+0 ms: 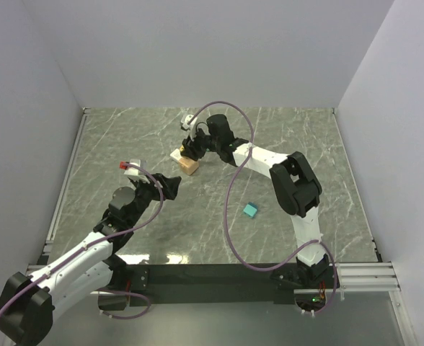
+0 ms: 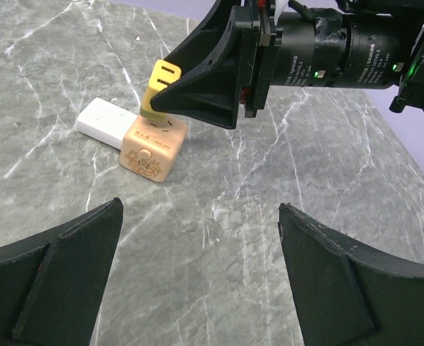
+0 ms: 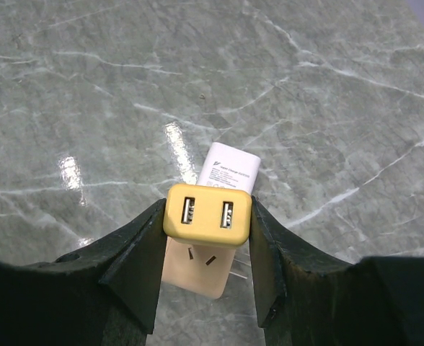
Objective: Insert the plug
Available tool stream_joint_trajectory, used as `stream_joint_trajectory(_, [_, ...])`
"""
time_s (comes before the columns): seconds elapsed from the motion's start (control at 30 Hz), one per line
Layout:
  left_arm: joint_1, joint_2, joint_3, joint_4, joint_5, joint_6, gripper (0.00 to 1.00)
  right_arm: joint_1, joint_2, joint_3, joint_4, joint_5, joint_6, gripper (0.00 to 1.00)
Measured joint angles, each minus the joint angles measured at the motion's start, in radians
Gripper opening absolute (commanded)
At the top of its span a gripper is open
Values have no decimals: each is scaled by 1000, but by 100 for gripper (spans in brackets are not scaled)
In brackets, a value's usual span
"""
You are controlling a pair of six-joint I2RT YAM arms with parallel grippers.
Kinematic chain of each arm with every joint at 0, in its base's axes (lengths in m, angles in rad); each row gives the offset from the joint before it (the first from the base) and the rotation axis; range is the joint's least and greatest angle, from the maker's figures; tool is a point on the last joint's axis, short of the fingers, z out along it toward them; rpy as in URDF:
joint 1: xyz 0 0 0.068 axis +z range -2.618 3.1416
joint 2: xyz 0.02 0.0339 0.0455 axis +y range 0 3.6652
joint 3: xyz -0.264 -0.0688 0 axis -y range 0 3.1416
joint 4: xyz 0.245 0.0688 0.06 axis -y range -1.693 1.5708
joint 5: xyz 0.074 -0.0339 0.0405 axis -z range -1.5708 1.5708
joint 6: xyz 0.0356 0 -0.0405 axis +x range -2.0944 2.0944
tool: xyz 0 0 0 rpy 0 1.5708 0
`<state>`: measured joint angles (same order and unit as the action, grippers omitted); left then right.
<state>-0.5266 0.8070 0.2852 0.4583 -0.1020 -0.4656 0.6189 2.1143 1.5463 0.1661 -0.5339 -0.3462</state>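
My right gripper (image 3: 206, 220) is shut on a yellow plug (image 3: 208, 214) with two USB ports, holding it right over a peach socket cube (image 3: 197, 270). A white charger (image 3: 228, 168) sticks out of the cube's far side. In the left wrist view the yellow plug (image 2: 161, 86) sits at the top of the cube (image 2: 153, 149), the white charger (image 2: 105, 122) to its left. In the top view the cube (image 1: 190, 165) lies under the right gripper (image 1: 192, 148). My left gripper (image 2: 201, 216) is open and empty, high over the table short of the cube.
A small teal block (image 1: 250, 210) lies on the marble table (image 1: 313, 151) to the right of the middle. White walls close in the table on three sides. The right arm's purple cable (image 1: 231, 194) loops over the table's middle.
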Motion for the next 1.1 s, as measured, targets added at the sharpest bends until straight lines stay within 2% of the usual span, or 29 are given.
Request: stream_joint_trajectory(1.1, [6, -23, -3, 0, 35, -3, 94, 0, -42, -69, 6, 34, -11, 0])
